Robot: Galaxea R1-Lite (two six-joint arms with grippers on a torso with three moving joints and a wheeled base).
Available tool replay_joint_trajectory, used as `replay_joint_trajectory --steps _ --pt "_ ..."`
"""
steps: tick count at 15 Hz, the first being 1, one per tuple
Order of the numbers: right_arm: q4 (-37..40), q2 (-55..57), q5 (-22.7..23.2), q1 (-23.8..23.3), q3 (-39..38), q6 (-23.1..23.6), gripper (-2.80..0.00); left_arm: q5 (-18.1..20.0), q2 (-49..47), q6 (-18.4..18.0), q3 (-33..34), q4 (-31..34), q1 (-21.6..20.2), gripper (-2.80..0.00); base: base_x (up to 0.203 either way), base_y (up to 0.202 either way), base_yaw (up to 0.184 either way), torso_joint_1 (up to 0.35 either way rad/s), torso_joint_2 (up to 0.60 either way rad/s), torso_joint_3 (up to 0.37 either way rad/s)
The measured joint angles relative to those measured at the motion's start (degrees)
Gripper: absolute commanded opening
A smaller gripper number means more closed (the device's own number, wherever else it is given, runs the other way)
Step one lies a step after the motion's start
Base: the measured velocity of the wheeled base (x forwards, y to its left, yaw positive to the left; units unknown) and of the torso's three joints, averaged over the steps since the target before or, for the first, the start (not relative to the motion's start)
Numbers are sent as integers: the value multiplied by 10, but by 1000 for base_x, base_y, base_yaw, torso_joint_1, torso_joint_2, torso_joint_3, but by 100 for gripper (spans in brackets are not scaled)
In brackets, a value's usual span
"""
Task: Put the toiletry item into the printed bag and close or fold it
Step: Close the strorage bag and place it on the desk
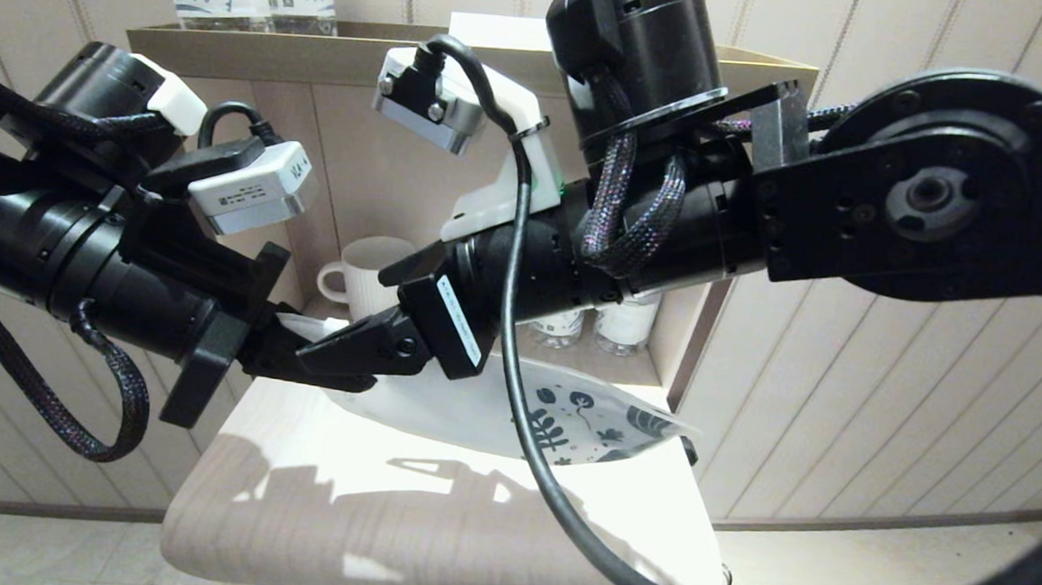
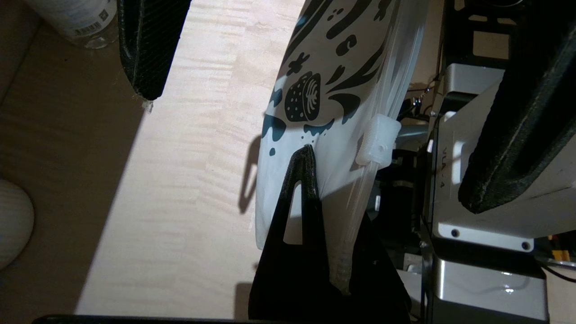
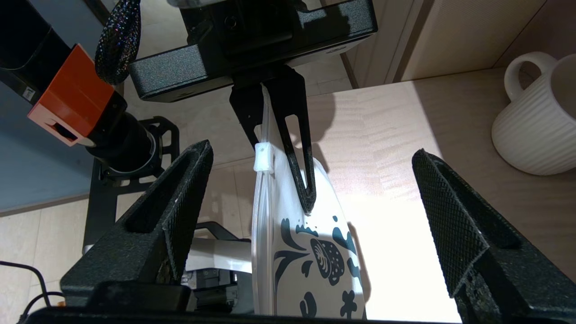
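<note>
Our left gripper (image 3: 281,148) is clamped on the printed bag (image 1: 514,410) at its plain end beside the white slider (image 3: 263,157), holding it above the table (image 1: 435,513). Our right gripper (image 3: 310,216) has its jaws wide apart around the bag's slider end. The bag looks light, thin and floppy; we'd grip the slider edge. We see no toothbrush.
</note>
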State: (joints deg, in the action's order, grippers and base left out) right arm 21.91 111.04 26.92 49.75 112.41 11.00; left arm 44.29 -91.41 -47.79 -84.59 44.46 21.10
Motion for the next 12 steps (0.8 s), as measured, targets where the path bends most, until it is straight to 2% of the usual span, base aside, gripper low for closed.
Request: replay_joint_trajectory --steps 9,12 --pt "-2 1 -5 0 0 1 0 10 0 0 3 0 0 -280 0 0 0 0 0 0" --pt "-1 1 -21 -2 0 26 0 10 1 0 7 0 -1 -280 0 0 0 0 0 0"
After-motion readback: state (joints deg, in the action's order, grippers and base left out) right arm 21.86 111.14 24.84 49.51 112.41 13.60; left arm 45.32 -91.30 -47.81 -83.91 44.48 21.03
